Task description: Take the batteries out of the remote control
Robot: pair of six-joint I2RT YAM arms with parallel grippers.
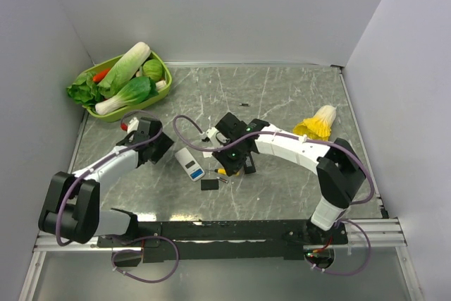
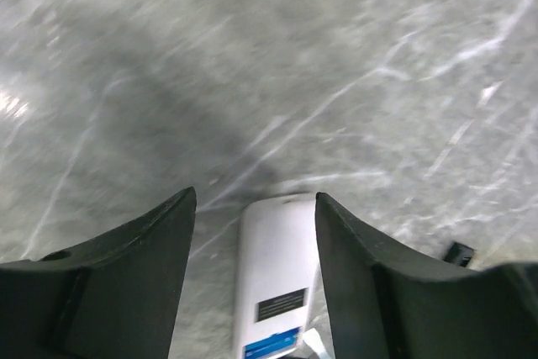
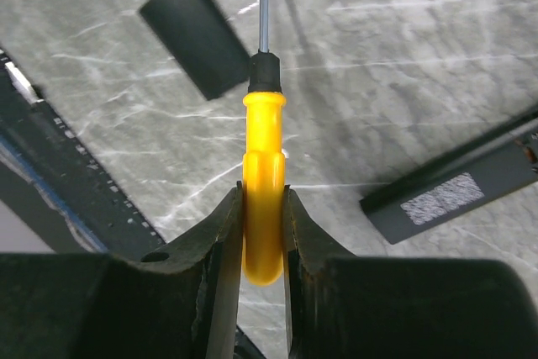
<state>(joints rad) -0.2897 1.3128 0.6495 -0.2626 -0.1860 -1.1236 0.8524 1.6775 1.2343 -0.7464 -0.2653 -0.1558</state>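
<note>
On the counter (image 1: 296, 96), the right end effector (image 3: 263, 197) clamps a yellow-handled screwdriver (image 3: 264, 124) while the left end effector (image 2: 254, 197) hangs open astride the white remote (image 2: 277, 283), a small battery lying beside the black cover plate; a prying slip could skid the unclamped remote.

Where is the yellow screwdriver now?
In the right wrist view, the yellow screwdriver sits clamped in the right gripper, its tip pointing past a black cover plate; from above, it is right of the white remote.
</note>
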